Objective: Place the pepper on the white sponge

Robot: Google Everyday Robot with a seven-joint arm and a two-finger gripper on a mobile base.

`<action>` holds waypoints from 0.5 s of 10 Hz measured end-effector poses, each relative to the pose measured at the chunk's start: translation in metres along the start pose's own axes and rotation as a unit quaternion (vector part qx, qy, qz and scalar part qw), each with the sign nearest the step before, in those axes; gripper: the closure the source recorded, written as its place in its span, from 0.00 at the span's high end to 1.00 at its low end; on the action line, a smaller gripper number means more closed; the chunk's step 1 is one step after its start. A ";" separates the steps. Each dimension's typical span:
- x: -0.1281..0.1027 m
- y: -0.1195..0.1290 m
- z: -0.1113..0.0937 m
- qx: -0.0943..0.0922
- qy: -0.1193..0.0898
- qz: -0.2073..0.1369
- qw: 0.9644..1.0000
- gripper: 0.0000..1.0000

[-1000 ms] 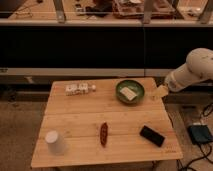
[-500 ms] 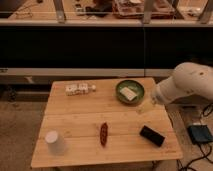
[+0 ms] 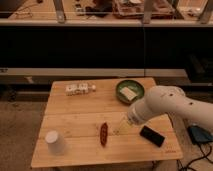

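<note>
Pepper [image 3: 103, 134], the slim dark red chili tapered at both ends, lies lengthwise on the bare boards of the pale wooden slatted worktop [image 3: 75, 117], just to the picture-left of the jaws and apart from them. You see the jaws at the tip of the smooth, rounded white robot arm [image 3: 167, 102], which reaches in from the right and points down over the middle of the worktop. Whether the jaws are parted or closed you cannot tell, and nothing shows in their hold.

Beyond the jaws, toward the far edge, the small flat off-white rectangular sponge [image 3: 129, 93] lies inside the round green bowl [image 3: 119, 90]. The pepper is well apart from it.

Near the jaws on the right, the flat black rectangular phone [image 3: 152, 135] lies at a slant on the wood. Well to the left of the jaws, near the front edge, stands the plain white cup [image 3: 55, 142], mouth down. Far back on the left lies the pale patterned carton [image 3: 80, 89] on its side.
</note>
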 end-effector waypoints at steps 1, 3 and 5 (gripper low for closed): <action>0.006 -0.001 0.011 0.010 0.008 0.004 1.000 0.75; 0.012 0.001 0.038 0.028 0.023 0.016 0.999 0.75; 0.004 0.013 0.065 0.025 0.017 0.027 0.999 0.75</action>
